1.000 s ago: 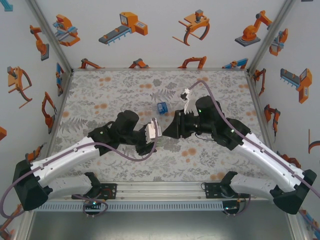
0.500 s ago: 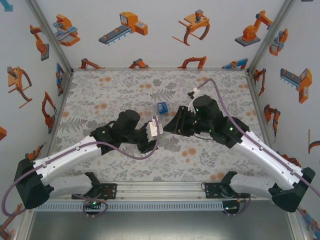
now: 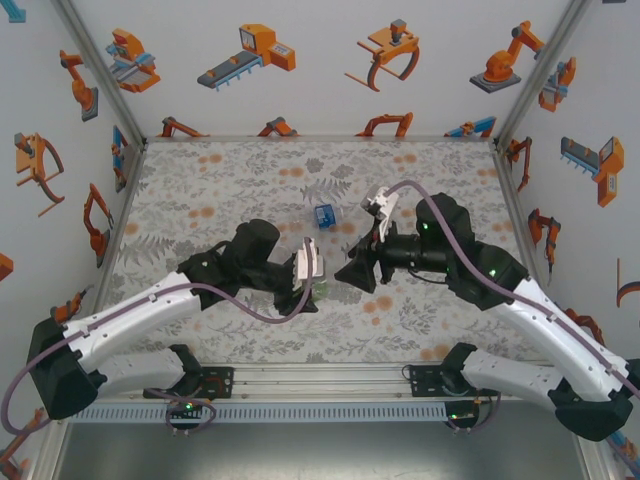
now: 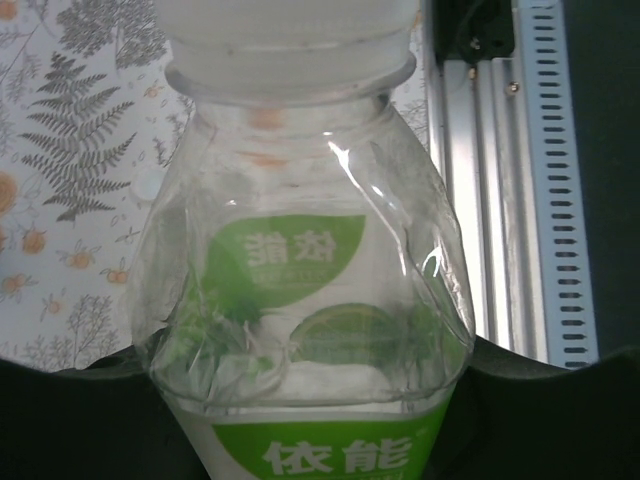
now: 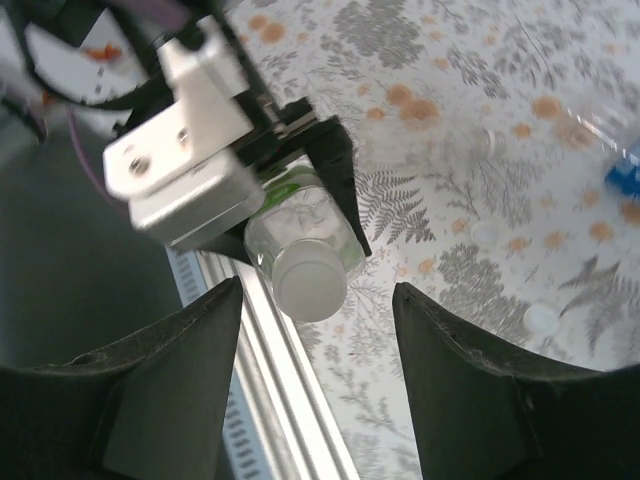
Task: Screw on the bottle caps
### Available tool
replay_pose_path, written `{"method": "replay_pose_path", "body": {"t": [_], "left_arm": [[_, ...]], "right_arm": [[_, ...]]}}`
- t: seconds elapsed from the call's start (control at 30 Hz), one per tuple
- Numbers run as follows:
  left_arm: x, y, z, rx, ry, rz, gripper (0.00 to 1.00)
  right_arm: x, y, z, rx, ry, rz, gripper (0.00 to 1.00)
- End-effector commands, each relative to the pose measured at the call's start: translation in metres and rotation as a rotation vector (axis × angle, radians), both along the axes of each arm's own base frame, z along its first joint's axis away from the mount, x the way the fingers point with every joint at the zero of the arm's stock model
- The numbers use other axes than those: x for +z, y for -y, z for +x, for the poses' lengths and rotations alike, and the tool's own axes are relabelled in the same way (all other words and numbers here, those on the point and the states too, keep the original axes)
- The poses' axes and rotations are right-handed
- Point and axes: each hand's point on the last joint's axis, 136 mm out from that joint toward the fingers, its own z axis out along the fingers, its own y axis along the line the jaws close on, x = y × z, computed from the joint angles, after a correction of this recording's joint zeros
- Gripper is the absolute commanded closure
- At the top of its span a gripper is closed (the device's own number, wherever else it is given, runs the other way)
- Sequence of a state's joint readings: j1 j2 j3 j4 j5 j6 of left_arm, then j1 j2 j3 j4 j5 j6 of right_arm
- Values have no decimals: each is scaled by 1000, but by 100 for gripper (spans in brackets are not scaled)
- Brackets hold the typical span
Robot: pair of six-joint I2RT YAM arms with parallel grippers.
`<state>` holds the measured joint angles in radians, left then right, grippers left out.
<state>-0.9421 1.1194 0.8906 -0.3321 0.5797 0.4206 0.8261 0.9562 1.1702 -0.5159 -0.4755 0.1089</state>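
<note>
My left gripper (image 3: 312, 268) is shut on the green-labelled bottle (image 4: 300, 300), held tilted above the table near the front rail. A white cap (image 4: 290, 30) sits on its neck. In the right wrist view that same cap (image 5: 310, 282) faces the camera, in line with the gap of my right gripper (image 5: 318, 295), which is open, its dark fingers (image 5: 170, 390) wide on either side and not touching it. In the top view the right gripper (image 3: 352, 272) faces the left one. Two loose white caps (image 5: 488, 232) (image 5: 541, 318) lie on the mat. The blue-label bottle (image 3: 322, 215) lies further back.
The patterned mat (image 3: 220, 190) covers the table between the printed walls. The metal front rail (image 4: 500, 200) runs close beside the held bottle. The left gripper's white block (image 5: 190, 170) shows above the bottle in the right wrist view.
The right wrist has turned and its gripper has risen, facing the bottle's cap. The left gripper has tilted the bottle slightly toward the front rail.
</note>
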Motion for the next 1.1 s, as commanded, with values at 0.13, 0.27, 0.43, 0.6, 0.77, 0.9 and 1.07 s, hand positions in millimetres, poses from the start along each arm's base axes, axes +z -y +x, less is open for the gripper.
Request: {"method": "replay_pose_path", "body": {"t": [0.13, 0.27, 0.43, 0.6, 0.77, 0.9, 1.07], "left_arm": [[29, -1, -22, -102, -7, -83, 100], [31, -1, -25, -114, -14, -91, 100], [33, -2, -25, -113, -14, -93, 100], [32, -2, -24, -109, -13, -90, 100], [32, -1, -24, -108, -13, -89, 100], [31, -1, -22, -104, -9, -88, 100], [31, 1, -12, -54, 19, -89, 100]], "right_arm": [[10, -7, -43, 335, 255, 55, 41], [7, -12, -36, 312, 249, 62, 44], [4, -14, -34, 308, 244, 71, 50], [4, -16, -32, 301, 236, 79, 60], [-4, -17, -31, 296, 211, 62, 60], [-8, -18, -22, 246, 158, 48, 72], [-13, -19, 5, 47, -23, 50, 100]]}}
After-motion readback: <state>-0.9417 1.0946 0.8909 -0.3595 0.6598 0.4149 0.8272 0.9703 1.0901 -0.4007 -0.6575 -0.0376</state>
